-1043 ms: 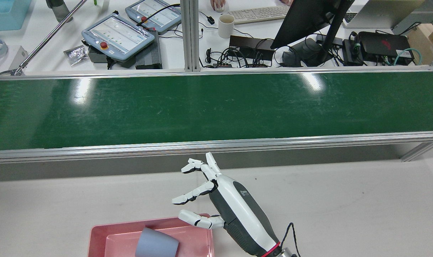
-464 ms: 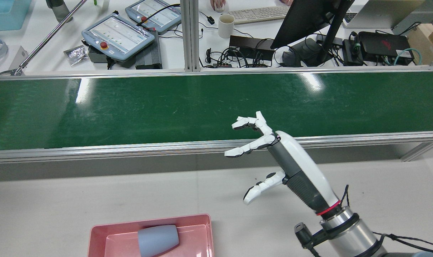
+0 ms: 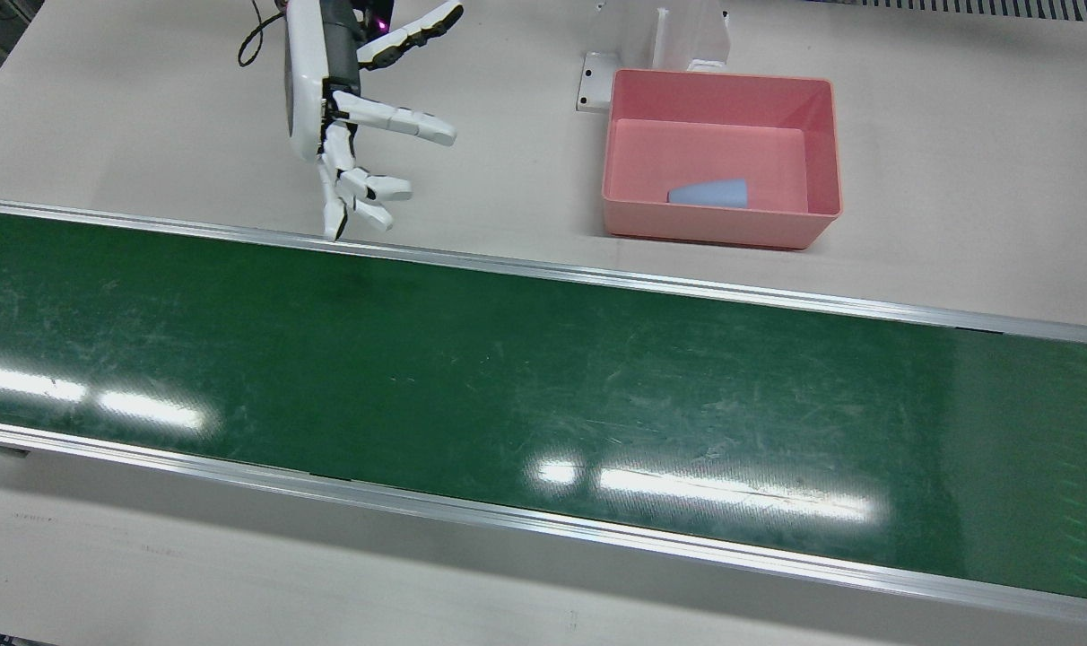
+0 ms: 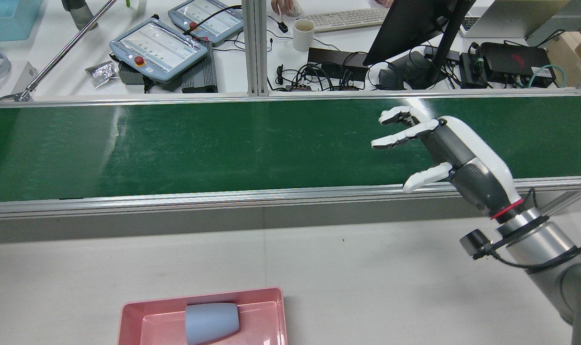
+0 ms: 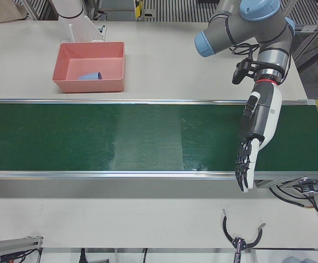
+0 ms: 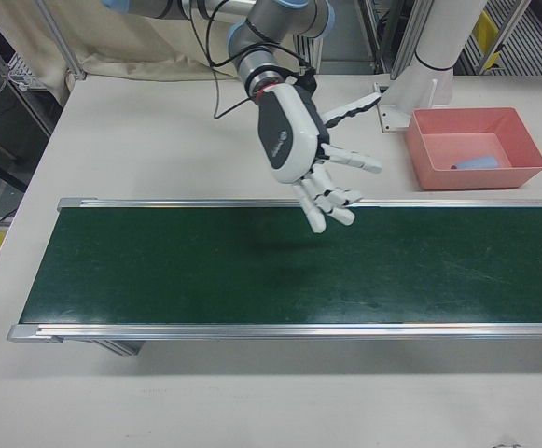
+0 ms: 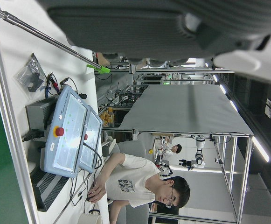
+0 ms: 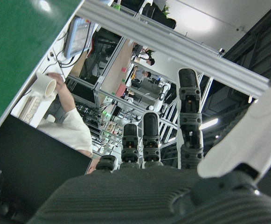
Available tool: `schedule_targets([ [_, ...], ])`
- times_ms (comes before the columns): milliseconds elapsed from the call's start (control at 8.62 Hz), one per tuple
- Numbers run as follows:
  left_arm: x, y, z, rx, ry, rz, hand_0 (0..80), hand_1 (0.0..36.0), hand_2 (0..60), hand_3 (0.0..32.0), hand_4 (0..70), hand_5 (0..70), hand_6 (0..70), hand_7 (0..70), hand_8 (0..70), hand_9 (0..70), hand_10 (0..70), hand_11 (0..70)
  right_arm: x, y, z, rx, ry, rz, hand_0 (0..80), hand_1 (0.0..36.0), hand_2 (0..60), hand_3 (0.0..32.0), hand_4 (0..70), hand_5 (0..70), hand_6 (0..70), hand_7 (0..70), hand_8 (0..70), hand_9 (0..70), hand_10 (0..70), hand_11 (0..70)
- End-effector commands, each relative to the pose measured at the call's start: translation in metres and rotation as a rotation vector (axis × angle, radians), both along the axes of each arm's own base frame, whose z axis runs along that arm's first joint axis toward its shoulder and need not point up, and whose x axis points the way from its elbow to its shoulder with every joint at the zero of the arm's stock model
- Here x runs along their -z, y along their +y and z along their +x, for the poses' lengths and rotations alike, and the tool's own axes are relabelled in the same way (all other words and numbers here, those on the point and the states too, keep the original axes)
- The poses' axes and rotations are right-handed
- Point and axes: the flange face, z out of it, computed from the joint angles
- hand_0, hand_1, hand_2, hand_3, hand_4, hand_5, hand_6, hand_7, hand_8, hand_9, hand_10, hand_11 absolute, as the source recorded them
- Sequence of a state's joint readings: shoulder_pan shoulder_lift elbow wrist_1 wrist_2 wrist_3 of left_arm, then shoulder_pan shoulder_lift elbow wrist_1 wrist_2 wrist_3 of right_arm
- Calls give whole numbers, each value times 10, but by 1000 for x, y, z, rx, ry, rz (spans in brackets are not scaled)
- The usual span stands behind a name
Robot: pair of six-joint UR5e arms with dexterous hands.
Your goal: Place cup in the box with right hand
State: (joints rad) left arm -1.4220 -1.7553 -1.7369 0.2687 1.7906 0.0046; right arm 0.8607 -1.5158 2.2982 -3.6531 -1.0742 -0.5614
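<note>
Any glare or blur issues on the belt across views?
Front view: bright ceiling-light streaks on the green belt, lower left and lower centre. Rear view: softer glare patches along its far edge. Right-front view: little glare, a faint shadow under the right hand. No motion blur.

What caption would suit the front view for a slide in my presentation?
The blue-grey cup lies on its side inside the pink box, while the open right hand hovers empty near the green conveyor belt.
</note>
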Motion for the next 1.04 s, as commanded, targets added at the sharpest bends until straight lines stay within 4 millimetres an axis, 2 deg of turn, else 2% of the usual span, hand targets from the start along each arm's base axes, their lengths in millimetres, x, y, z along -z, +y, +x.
schedule_targets([
  [0,0,0,0,-1,0,-1,0,0,0,0,0,0,0,0,0,0,0,0,-92,-51,168,-55,-21,-142,362,0,31,0,700,0,109,538,131,238,50,59],
  [116,0,0,0,0,0,1,0,0,0,0,0,0,0,0,0,0,0,0,-131,-34,223,-107,-40,-169,354,0,31,0,700,0,110,519,130,233,62,76],
  [232,-1,1,0,0,0,-1,0,0,0,0,0,0,0,0,0,0,0,0,-172,-20,268,-172,-93,-185,332,0,28,0,700,0,108,501,135,232,65,81],
  [348,-1,0,0,0,0,1,0,0,0,0,0,0,0,0,0,0,0,0,-201,-2,320,-252,-85,-179,339,0,37,0,700,0,114,519,141,244,68,85],
  [464,0,1,0,0,0,1,0,0,0,0,0,0,0,0,0,0,0,0,-209,11,341,-299,-83,-183,344,0,44,0,700,0,118,525,137,242,79,101],
  [580,0,1,0,-1,0,2,0,0,0,0,0,0,0,0,0,0,0,0,-223,32,356,-343,-74,-211,347,0,50,0,700,0,118,519,138,246,82,106],
  [696,0,1,0,0,0,1,0,0,0,0,0,0,0,0,0,0,0,0,-249,51,352,-347,-74,-267,359,0,50,0,700,0,120,522,147,261,85,111],
  [928,-1,1,0,0,0,-1,0,0,0,0,0,0,0,0,0,0,0,0,-266,57,350,-352,-74,-304,364,0,55,0,700,6,124,522,171,297,96,129],
])
